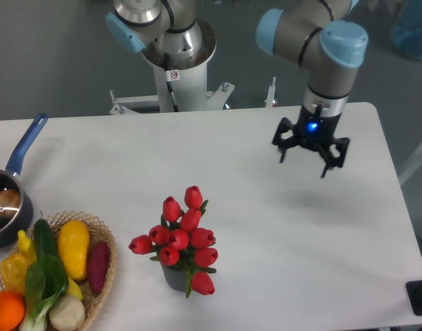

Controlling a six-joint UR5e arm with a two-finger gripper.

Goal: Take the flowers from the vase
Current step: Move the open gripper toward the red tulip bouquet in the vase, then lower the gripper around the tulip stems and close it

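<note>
The big white table [232, 158] lies under the gripper [309, 153] and spreads out on all sides of it. The robot arm [314, 41] reaches in from above and behind, and the gripper hangs from its end, pointing down at the table. A small blue light shines just above the gripper. Its black fingers are spread wide apart and there is nothing between them. It floats above the table and touches nothing.

Far to the gripper's left and nearer the front edge sits a wicker basket [104, 258] full of colourful vegetables. A dark saucepan [7, 207] with a blue handle is even farther left, at the table's edge, behind the basket.

The flowers [180, 238] are well apart from the gripper, to its left and closer to the front of the table. They are red tulips with green leaves, bunched together and standing up. They are in the vase [175, 277], a small dark grey pot right under them. The flowers hide most of it.
</note>
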